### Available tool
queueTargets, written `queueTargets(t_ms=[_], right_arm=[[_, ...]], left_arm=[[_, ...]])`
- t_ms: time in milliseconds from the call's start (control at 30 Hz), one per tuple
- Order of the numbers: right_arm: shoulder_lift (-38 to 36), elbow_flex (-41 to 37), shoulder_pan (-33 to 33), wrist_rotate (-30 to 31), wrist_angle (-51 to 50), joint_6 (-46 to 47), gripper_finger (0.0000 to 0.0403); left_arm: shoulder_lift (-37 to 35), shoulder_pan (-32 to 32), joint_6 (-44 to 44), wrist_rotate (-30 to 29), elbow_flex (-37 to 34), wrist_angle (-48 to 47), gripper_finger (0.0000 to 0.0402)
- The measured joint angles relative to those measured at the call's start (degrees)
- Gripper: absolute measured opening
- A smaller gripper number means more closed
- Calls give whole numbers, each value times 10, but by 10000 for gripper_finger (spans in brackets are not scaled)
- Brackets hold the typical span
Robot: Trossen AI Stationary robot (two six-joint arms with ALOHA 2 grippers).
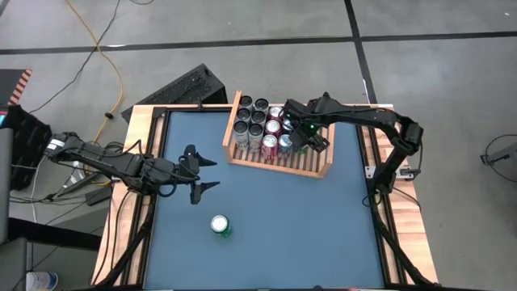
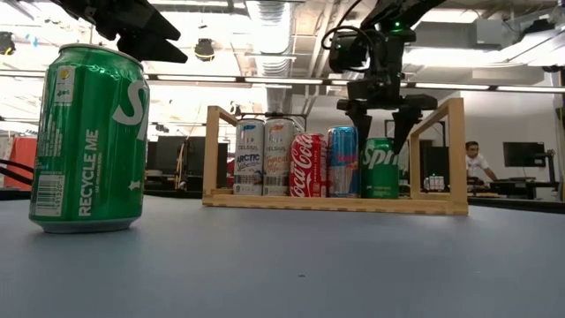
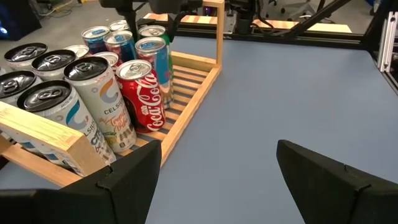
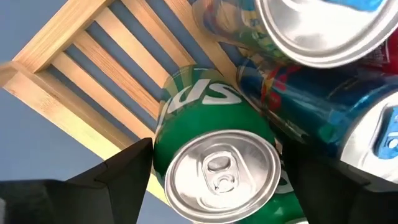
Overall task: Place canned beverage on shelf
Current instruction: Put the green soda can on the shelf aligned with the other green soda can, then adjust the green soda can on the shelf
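Green Sprite can (image 2: 380, 168) stands upright in the shelf (image 2: 335, 204), frame centre; we judge it about to be grasped, right gripper (image 2: 380, 113) spread wide above it, clasping nothing.

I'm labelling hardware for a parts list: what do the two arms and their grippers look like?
Both arms are matte black, jointed links. The left gripper has two flat, pointed black fingers. The right gripper carries a lit green indicator on its wrist, and a black cable loops beside it in the low view.
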Motion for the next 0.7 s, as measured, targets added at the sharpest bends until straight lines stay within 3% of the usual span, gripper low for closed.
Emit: queueTargets(t_ms=[400,700], right_arm=[[3,63,4,13,-53,27,349],[-4,64,10,47,-115,105,349]], left_arm=[[0,0,4,0,0,-3,306],[0,0,20,0,0,-2,306]])
